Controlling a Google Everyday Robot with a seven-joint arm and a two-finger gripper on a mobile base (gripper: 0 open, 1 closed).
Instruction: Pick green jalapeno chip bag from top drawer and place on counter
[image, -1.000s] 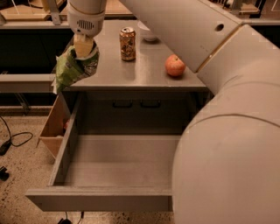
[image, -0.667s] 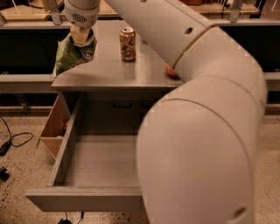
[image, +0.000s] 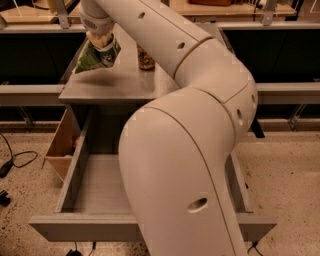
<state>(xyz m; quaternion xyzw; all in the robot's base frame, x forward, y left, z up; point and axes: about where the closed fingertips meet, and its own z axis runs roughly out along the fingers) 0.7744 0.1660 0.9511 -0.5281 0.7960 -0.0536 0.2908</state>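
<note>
My gripper (image: 101, 41) is at the upper left, above the left part of the grey counter (image: 117, 82). It is shut on the green jalapeno chip bag (image: 96, 57), which hangs tilted from the fingers just above the counter's far-left area. The top drawer (image: 95, 192) is pulled open below the counter, and the part of its floor that shows is bare. My large white arm (image: 190, 135) crosses the middle of the view and hides the right half of the counter and of the drawer.
A gold-brown drink can (image: 145, 60) stands on the counter right of the bag, partly behind my arm. A tan cardboard box (image: 61, 145) sits on the floor left of the cabinet. Cables (image: 15, 160) lie on the speckled floor. A light wooden tabletop (image: 30, 12) runs behind.
My gripper has carried the bag a little further back over the counter's left side. My arm now covers more of the view, hiding the orange-red fruit seen earlier.
</note>
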